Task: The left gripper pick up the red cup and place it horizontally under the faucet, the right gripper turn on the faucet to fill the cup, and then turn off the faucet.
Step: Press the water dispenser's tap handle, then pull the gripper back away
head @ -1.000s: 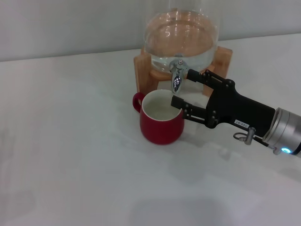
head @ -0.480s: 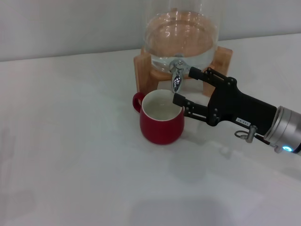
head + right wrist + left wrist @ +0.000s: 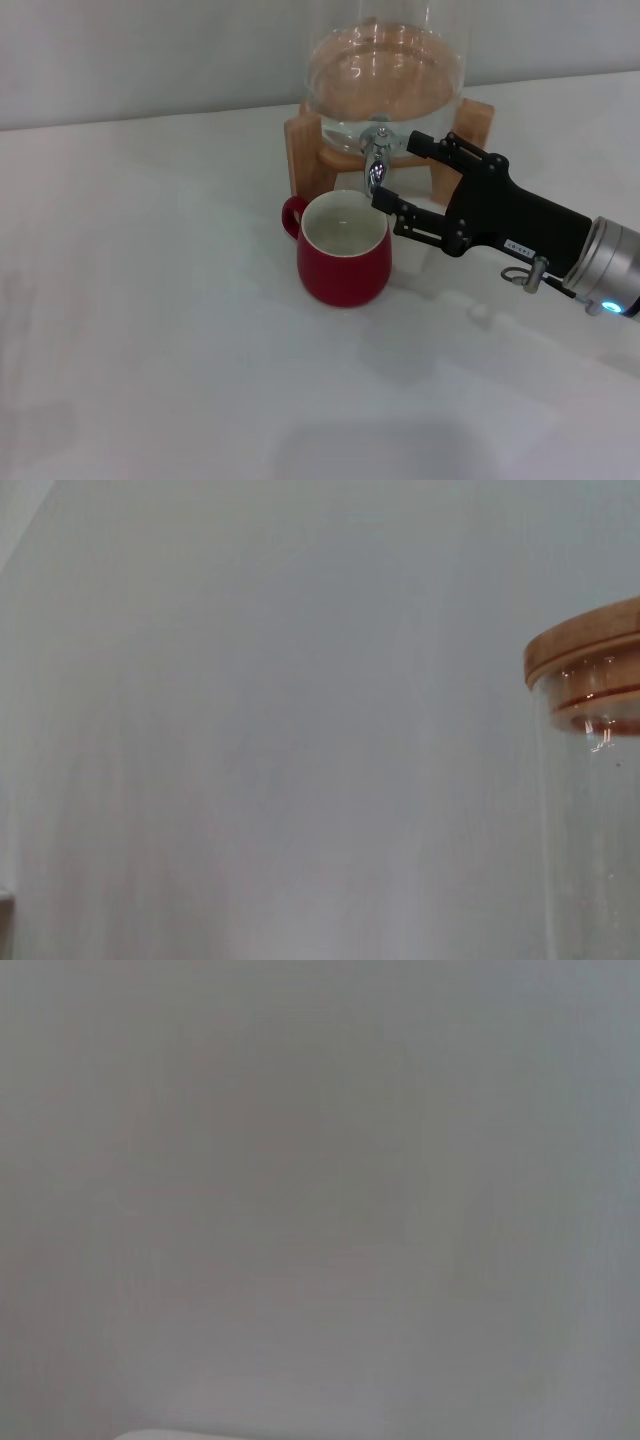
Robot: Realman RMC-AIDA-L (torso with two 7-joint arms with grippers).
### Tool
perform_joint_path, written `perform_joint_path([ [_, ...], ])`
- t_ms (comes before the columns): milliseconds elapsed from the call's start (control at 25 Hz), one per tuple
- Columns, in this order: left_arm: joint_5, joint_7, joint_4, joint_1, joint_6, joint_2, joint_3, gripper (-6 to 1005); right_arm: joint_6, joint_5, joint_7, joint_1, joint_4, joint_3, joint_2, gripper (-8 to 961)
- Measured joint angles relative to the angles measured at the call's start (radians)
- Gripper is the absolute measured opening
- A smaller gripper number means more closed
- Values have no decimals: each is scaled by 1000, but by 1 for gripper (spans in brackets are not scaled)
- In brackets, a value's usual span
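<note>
Red cup (image 3: 343, 261) upright on the counter (image 3: 150, 300) directly beneath the faucet (image 3: 376, 160); right end effector (image 3: 402, 172) spread open just beside the faucet, lower finger over the cup's rim.

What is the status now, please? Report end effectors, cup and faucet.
Right end effector open, fingers just to the right of the faucet. Left end effector not in view. Red cup upright under the spout, on the table. Nothing in the way.
</note>
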Motion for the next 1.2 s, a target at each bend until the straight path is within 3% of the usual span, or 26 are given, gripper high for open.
perform_joint_path([
  [1200, -3, 0, 0, -10, 12, 2, 0, 872, 12, 1, -16, 4, -1, 15, -2, 842],
])
